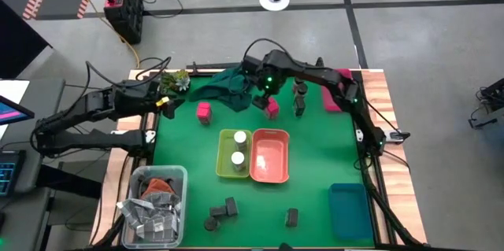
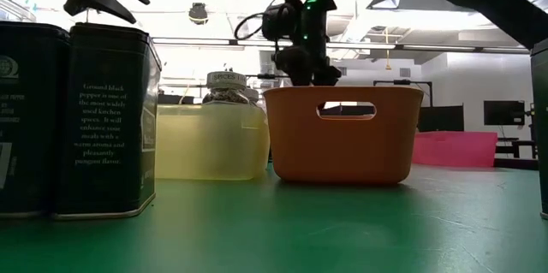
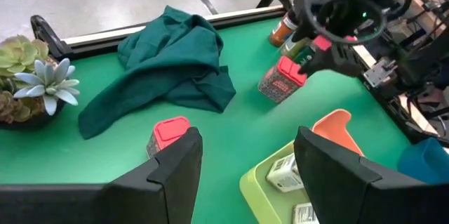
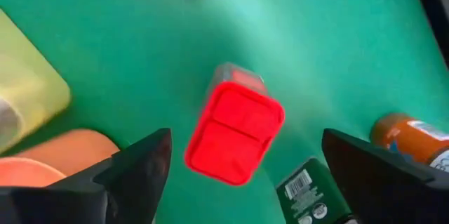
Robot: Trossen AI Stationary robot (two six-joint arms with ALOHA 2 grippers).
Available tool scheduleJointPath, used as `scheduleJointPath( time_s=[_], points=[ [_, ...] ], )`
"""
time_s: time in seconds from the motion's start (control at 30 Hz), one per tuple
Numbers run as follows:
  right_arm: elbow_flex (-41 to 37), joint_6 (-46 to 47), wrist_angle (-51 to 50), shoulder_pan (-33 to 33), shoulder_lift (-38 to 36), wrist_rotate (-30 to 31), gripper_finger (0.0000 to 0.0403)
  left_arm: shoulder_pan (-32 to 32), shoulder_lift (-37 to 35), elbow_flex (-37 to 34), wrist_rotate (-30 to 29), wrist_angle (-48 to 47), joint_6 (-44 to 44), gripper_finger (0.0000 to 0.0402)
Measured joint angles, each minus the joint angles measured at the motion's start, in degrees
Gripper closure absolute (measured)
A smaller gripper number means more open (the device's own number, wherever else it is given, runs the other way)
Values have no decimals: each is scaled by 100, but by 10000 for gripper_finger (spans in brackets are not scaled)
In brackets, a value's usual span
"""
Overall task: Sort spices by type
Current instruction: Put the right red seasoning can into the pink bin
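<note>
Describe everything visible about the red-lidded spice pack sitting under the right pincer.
The red-lidded spice pack is a small boxy container with a flat, squarish red flip lid that looks like plastic, over a clear body holding a dark, speckled spice. It stands on the green mat, leaning slightly in the left wrist view. It sits near the dark green cloth, beyond the orange bin. The right pincer hangs directly above it, fingers spread wide to either side, not touching it.

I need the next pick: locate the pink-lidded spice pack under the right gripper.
High view: the pink-lidded spice pack stands toward the table's far edge, beside the green cloth, behind the orange bin, below the open right gripper.
</note>
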Motion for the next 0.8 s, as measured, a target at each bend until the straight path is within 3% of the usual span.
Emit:
scheduleJointPath(
  time_s=[0.57,0.67,0.8],
  points=[
    [-11,811,111,161,-1,654,13,0,5,0,156,-7,26,187],
    [-327,826,196,152,-63,618,15,0,5,0,156,4,20,187],
    [-1322,924,627,188,-639,584,16,0,5,0,236,4,-50,187]
  ],
)
